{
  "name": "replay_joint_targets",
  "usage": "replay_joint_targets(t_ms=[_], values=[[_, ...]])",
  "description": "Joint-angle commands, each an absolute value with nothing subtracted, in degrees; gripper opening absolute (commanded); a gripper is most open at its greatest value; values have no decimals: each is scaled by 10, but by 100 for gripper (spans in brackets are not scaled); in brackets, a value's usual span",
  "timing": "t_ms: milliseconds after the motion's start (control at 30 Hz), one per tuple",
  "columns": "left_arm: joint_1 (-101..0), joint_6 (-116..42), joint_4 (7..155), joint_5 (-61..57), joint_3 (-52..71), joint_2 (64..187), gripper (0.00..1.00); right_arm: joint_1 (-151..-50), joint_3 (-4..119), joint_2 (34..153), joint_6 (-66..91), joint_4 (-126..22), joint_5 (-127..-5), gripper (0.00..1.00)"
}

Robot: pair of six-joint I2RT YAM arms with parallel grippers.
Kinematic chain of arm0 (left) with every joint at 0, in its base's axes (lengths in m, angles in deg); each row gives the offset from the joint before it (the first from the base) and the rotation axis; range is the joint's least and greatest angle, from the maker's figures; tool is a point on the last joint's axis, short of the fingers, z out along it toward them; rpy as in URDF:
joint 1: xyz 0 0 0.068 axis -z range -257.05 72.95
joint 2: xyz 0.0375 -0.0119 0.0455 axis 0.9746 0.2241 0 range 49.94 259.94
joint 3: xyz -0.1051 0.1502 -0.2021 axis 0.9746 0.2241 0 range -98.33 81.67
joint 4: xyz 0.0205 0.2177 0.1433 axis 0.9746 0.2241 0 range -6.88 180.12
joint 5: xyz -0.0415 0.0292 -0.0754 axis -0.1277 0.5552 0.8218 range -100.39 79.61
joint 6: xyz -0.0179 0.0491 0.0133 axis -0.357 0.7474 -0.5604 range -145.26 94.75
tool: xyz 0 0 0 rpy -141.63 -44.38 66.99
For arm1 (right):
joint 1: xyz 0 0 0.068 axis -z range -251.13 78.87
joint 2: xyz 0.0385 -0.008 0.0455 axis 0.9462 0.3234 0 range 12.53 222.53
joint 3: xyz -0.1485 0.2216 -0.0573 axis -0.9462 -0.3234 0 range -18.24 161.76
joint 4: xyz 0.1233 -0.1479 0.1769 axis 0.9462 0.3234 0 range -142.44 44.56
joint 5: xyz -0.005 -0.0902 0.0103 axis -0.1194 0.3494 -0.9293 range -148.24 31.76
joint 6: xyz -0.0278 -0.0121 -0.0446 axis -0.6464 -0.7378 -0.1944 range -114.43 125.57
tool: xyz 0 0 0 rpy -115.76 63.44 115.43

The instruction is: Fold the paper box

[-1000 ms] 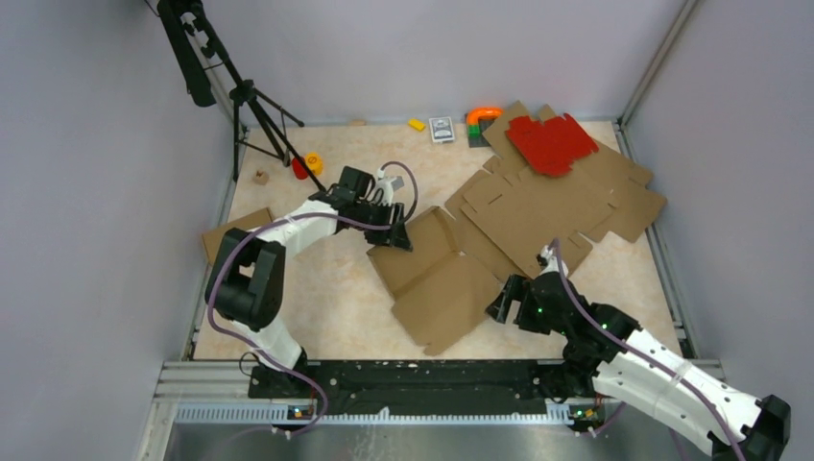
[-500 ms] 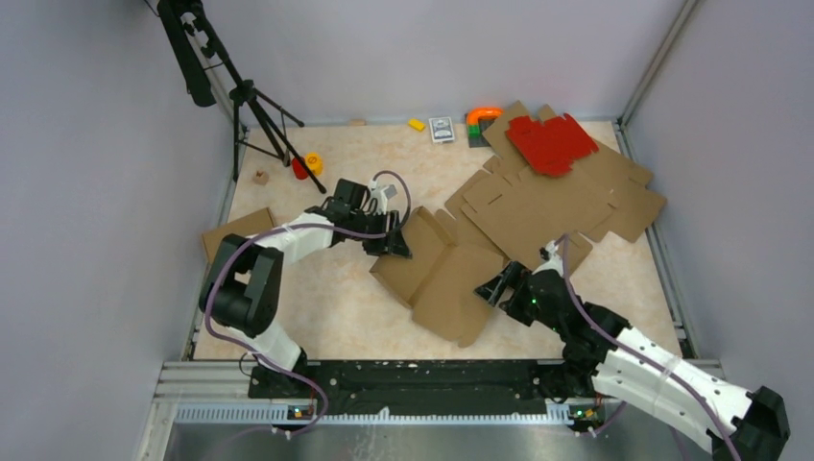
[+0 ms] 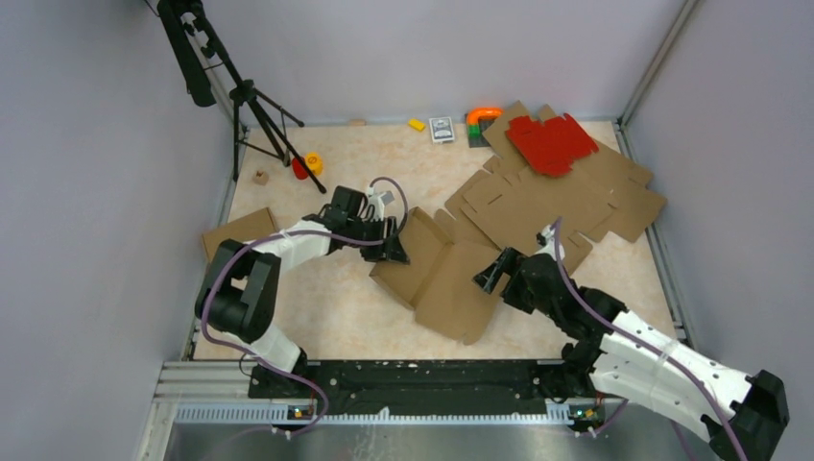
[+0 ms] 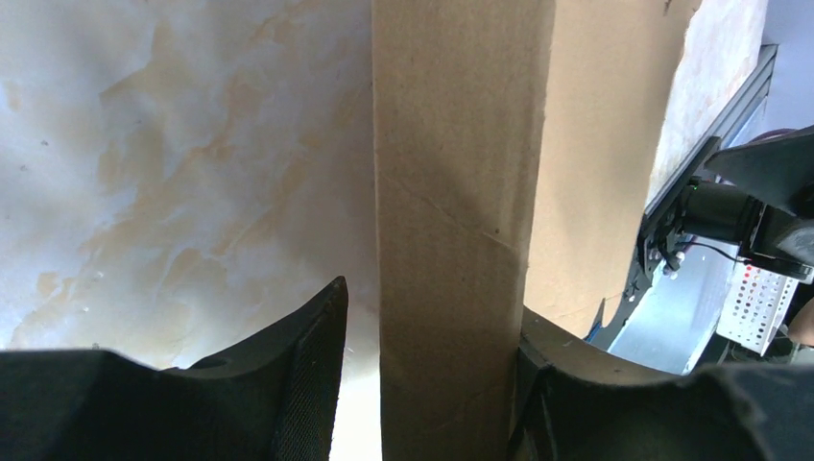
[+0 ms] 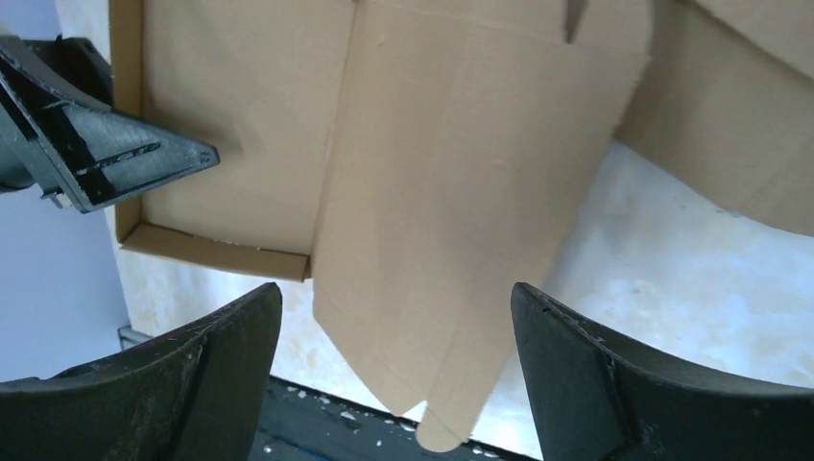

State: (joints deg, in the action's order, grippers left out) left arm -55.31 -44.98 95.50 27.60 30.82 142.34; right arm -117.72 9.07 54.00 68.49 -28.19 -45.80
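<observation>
The paper box (image 3: 443, 277) is plain brown cardboard, half folded, lying mid-table. My left gripper (image 3: 394, 245) is at its left wall. In the left wrist view that wall (image 4: 451, 192) stands upright between the jaws of the left gripper (image 4: 429, 307). The right finger (image 4: 576, 384) touches it, and the left finger (image 4: 307, 365) is a gap away. My right gripper (image 3: 491, 269) is at the box's right side and is wide open. In the right wrist view a raised panel of the box (image 5: 461, 173) hangs between the fingers of the right gripper (image 5: 395, 298), touching neither.
A pile of flat brown cardboard sheets (image 3: 562, 206) lies at the back right with a red die-cut sheet (image 3: 550, 142) on top. A tripod (image 3: 254, 106) stands at the back left. Small toys (image 3: 307, 165) and a cardboard scrap (image 3: 235, 230) lie along the left.
The right gripper moved away from me and leftward along the box's right panel, and the box turned on the table. The left gripper and the box's left wall shifted slightly.
</observation>
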Motion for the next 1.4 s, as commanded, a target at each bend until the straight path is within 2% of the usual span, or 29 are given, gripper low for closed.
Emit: replay_joint_targets(t_ms=[0,133,300,600,833,1100,1367], values=[[-554,-452,923,270,330,1413,52,-1178,88,510,683,-210,-407,88],[-554,-454,912,262,353,1408,52,-1178,78,491,677,-203,-398,88],[-554,-465,891,246,400,1388,53,-1178,107,440,597,-211,-377,89],[-548,-516,851,176,505,1306,55,-1178,75,370,530,-276,-462,88],[-500,-573,820,89,582,1218,60,-1178,45,410,539,-330,-513,88],[-420,-614,785,68,581,1248,56,-1179,31,457,492,-513,-640,89],[-360,-657,779,53,579,1216,55,-1178,110,551,409,-478,-655,89]])
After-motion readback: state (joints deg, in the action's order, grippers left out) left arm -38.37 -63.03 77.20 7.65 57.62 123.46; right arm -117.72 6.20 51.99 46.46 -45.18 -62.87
